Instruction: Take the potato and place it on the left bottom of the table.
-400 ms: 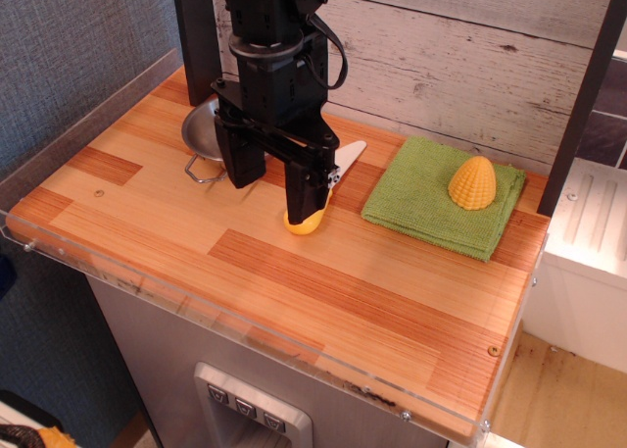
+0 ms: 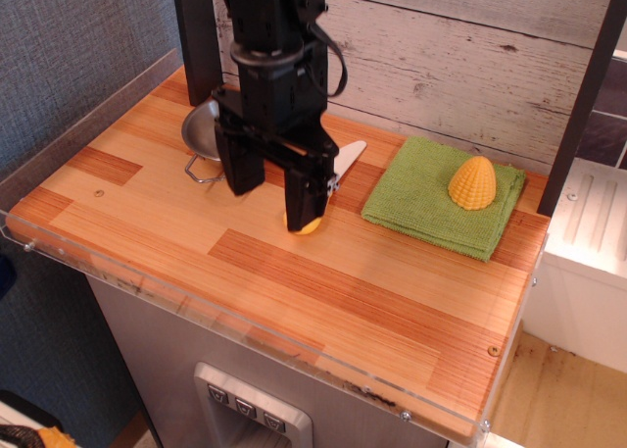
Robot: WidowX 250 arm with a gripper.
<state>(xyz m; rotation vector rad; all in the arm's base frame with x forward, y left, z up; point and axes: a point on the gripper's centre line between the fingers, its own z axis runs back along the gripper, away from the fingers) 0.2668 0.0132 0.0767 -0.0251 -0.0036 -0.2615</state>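
While my gripper (image 2: 273, 201) hangs with fingers spread apart over the knife (image 2: 333, 178), the potato (image 2: 473, 183), a ridged yellow-orange dome, sits on the green cloth (image 2: 426, 208).

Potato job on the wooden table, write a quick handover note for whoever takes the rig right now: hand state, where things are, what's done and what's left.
Hand: open, fingers pointing down over the middle of the table, right finger in front of the yellow knife handle; holding nothing.
Potato: untouched, sitting on the green cloth at the right rear.
Also there: white knife blade and a metal pan behind the hand.
Done: nothing yet; the potato has not been grasped.
Left: move the hand right to the potato, grip it, carry it to the left bottom of the table, and release.
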